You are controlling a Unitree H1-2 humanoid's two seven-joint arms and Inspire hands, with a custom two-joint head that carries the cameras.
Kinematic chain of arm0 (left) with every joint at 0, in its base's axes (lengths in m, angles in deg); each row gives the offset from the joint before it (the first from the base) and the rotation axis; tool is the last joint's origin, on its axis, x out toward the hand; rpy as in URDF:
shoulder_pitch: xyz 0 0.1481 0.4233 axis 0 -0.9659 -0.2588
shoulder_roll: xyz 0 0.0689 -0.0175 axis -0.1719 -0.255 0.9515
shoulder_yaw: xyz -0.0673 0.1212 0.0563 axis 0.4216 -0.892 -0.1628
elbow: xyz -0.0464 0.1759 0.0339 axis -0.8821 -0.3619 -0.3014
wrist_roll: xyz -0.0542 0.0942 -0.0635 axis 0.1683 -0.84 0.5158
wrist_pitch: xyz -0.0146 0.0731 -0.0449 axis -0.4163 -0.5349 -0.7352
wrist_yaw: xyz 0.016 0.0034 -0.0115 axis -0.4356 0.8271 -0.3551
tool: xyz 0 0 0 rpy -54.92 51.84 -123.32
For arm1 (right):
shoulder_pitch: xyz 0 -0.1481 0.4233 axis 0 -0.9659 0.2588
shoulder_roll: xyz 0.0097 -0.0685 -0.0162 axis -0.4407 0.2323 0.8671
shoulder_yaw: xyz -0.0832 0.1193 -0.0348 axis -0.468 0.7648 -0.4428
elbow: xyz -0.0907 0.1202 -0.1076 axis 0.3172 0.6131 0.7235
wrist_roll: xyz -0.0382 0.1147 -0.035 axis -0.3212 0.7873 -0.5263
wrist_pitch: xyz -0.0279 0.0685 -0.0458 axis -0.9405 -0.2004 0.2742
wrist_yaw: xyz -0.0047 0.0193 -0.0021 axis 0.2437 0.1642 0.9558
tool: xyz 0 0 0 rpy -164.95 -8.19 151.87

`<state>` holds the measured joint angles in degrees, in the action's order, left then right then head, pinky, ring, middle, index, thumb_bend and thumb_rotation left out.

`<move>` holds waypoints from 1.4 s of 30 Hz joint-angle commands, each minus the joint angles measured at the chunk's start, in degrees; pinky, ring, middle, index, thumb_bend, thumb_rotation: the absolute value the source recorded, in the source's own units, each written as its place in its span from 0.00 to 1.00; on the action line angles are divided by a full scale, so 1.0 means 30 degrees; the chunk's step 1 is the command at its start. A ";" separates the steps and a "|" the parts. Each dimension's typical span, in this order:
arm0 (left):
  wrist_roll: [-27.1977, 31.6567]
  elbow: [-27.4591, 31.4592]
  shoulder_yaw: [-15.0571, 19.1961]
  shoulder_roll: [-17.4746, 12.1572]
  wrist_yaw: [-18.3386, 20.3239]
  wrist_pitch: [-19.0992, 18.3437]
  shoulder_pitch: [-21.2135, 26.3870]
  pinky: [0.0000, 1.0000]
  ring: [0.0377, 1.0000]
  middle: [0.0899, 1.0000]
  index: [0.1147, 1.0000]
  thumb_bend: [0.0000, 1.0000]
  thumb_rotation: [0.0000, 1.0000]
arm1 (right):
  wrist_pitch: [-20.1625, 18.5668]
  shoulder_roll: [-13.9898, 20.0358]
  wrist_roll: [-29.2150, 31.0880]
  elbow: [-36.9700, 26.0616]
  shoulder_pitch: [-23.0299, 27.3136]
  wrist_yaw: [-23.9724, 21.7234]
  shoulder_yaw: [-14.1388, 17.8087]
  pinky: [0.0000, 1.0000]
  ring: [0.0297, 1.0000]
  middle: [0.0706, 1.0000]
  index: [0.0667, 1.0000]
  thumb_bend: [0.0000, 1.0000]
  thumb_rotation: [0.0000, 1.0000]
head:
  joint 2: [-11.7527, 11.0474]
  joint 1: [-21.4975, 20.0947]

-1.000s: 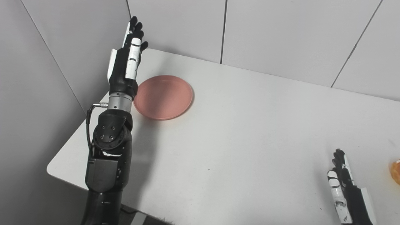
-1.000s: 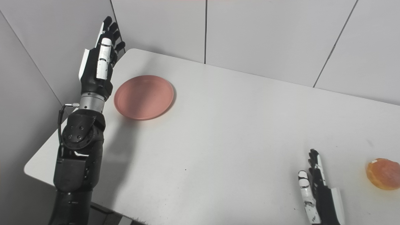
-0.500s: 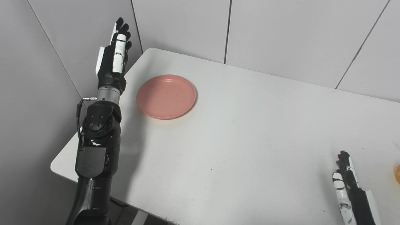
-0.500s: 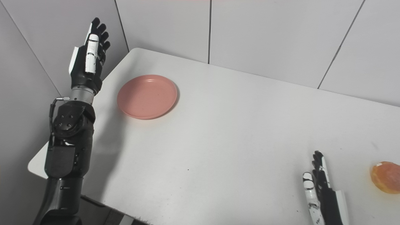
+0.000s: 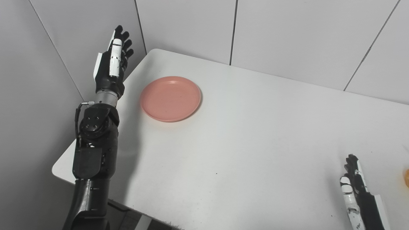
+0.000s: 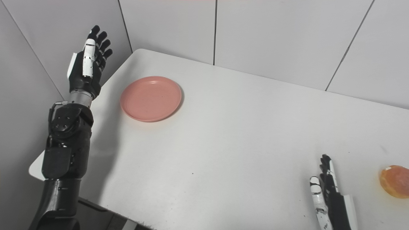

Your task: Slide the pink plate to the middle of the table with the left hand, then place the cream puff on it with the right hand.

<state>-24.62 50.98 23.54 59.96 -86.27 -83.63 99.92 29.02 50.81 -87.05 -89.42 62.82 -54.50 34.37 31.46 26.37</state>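
Observation:
The round pink plate lies flat near the table's far left corner, nothing on it. My left hand is raised above the table's left edge, fingers spread and pointing up, open and apart from the plate by a short gap on its left. The orange-brown cream puff sits at the table's right side, cut off by the frame's edge in the left eye view. My right hand rests low at the near right, fingers straight and open, a little left of the puff and not touching it.
The white table runs from the far left corner to the right edge of the picture. Grey wall panels stand close behind it and along its left side, right beside my raised left arm.
My left hand has drawn away leftward from the plate's rim and now stands past the table edge. The camera shifted slightly. The plate, the puff and my right hand have stayed put.

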 commanded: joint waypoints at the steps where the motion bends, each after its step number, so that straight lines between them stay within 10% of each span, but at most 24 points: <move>1: 0.0361 0.0032 0.0194 -0.0484 -0.0051 0.0750 0.0558 0.95 0.95 0.96 0.93 0.41 1.00 | -0.0275 0.0143 0.0054 -0.0657 0.0017 -0.0030 0.0156 1.00 1.00 1.00 1.00 0.05 1.00 | 0.0048 -0.0004; 42: 0.1935 -0.8019 0.0281 -0.1145 0.0788 0.2578 0.1144 0.97 0.95 0.95 0.94 0.38 1.00 | -0.0529 0.0262 -0.0221 -0.1110 -0.0061 0.0002 0.0260 1.00 1.00 1.00 1.00 0.08 1.00 | 0.0694 0.0133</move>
<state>-19.38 26.76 24.20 58.25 -84.57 -77.58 101.00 27.76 51.21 -87.59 -90.84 62.45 -54.55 34.82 33.49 26.81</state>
